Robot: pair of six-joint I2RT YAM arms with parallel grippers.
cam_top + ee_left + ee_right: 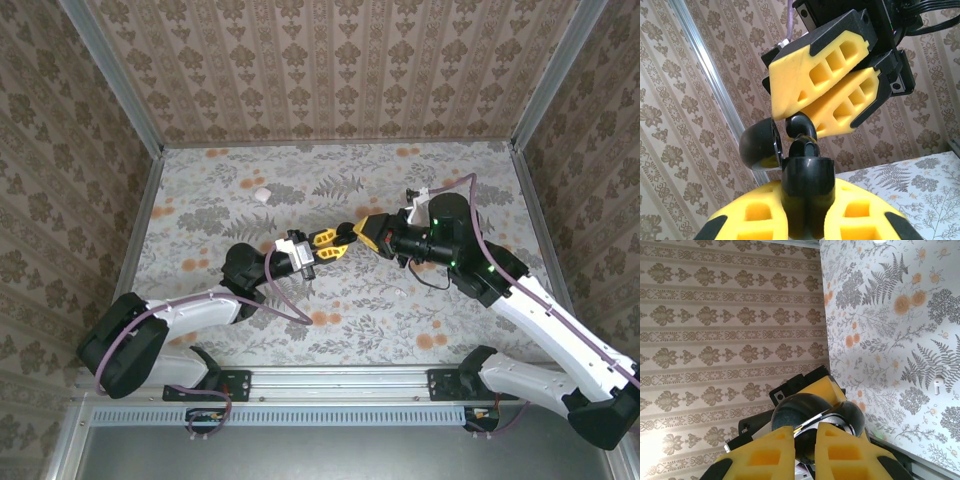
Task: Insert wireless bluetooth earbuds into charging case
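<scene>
Nearest, the left gripper [807,220] is clamped on the base of the glossy black charging case, held above the table [470,180]. A domed piece [760,147] sits at 10 o'clock of that base and a short hooked stem [800,126] at 12. The right gripper [792,119] has its fingertips pinched onto the hooked stem. Farthest, a white object lies on the table, well apart, about 10 o'clock of the grippers.

Judged step: mid-air insertion of a bud into the case, nothing inserted yet. Next: release the bud at the case.

Both arms reach inward, left hand [342,240] and right hand [358,230] clamped, tips meeting.
</scene>
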